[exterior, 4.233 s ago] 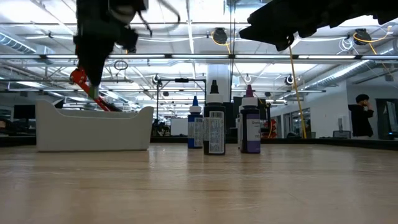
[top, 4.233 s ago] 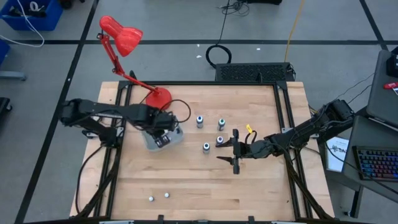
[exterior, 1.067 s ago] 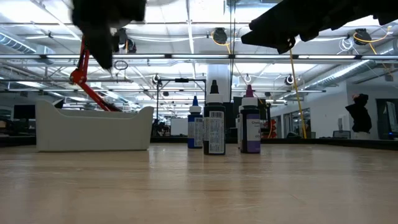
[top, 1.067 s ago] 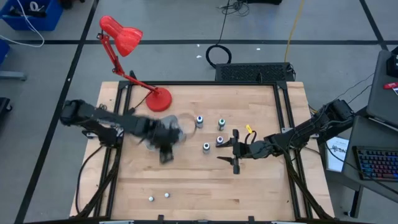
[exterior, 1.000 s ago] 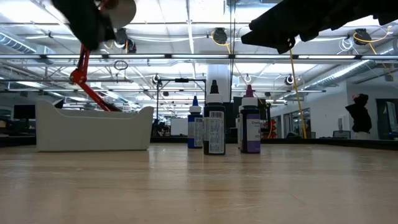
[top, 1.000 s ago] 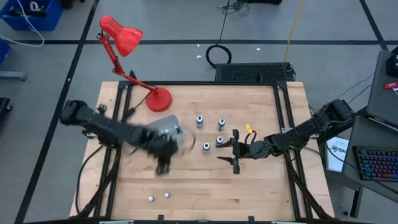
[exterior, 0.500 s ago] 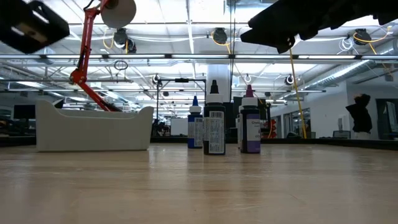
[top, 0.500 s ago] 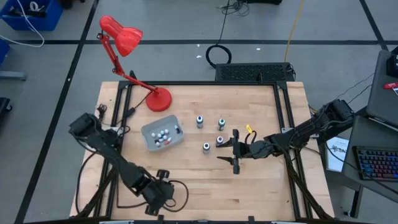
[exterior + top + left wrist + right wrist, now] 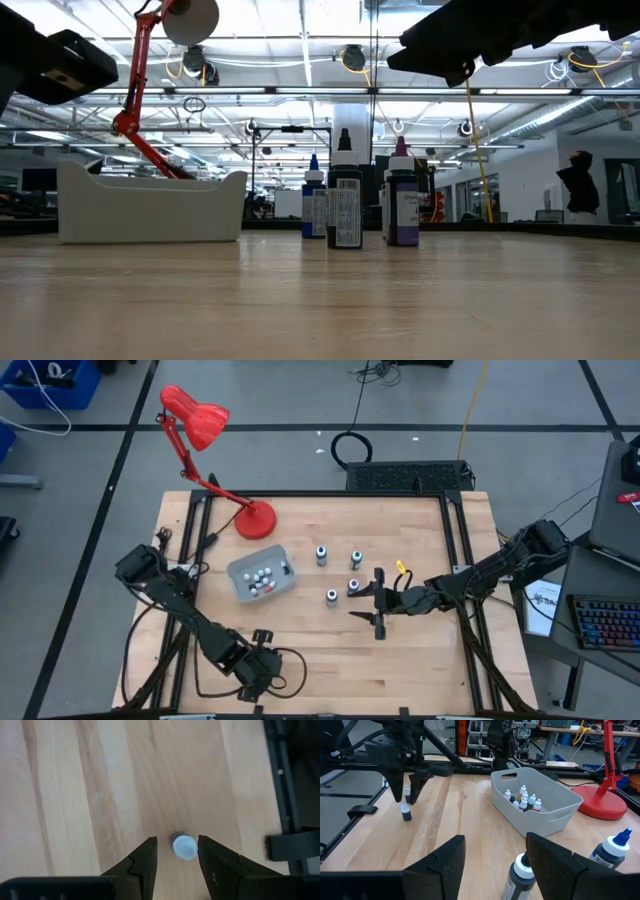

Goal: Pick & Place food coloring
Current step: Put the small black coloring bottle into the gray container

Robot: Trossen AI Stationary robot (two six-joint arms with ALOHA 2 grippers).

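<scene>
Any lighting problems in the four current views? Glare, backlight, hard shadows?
Low view: ceiling lights backlight the scene, so the bottles and the arm overhead read as dark silhouettes. High view: even light, only soft shadows on the table. Left wrist view: no glare, and the white cap stands out against the wood by the left gripper. Right wrist view: evenly lit.

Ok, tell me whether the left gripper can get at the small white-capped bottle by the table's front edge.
Probably yes: the left gripper hangs right above the small bottle, fingers open on either side of its cap, nothing between.
</scene>
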